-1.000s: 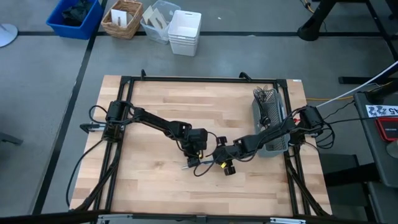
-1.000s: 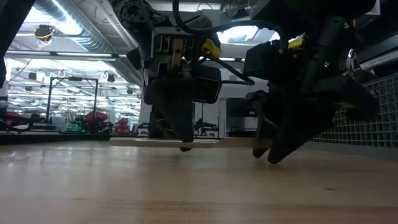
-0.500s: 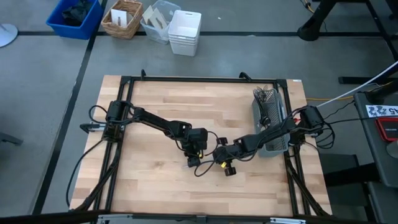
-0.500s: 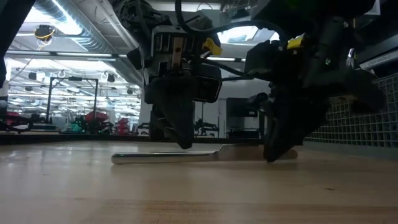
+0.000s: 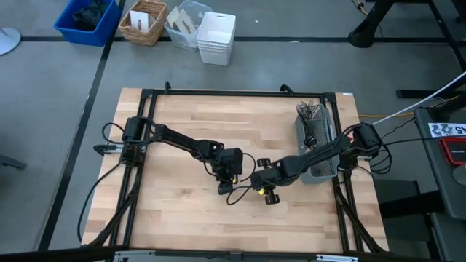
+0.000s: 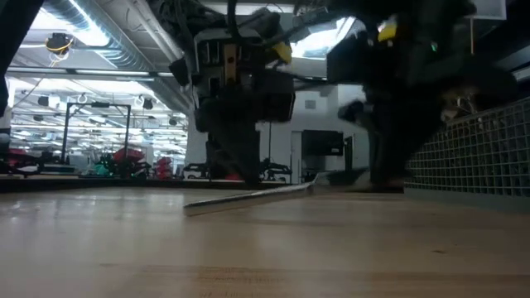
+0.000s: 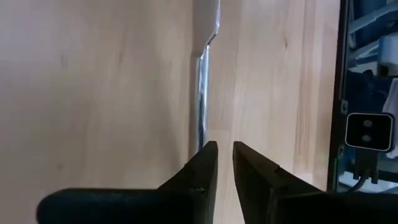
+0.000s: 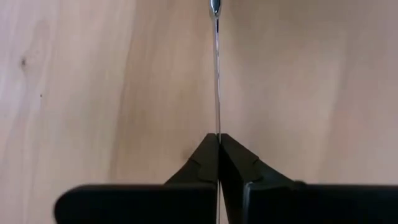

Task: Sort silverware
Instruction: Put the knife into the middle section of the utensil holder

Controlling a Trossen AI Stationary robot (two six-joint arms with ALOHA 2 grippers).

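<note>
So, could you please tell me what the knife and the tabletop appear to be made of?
The knife looks like polished metal: silvery, with bright glints along its thin blade. The tabletop looks like light wood with a smooth finish; it shows planks and grain, though it could be laminate.

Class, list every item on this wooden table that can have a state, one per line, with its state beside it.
Slim silver table knife: tilted, one end raised, other end low near the wood.
Right gripper: shut on the knife blade.
Left gripper: fingers slightly apart at the knife.
Dark wire-mesh caddy: upright at the table's right edge, silverware inside.
</note>
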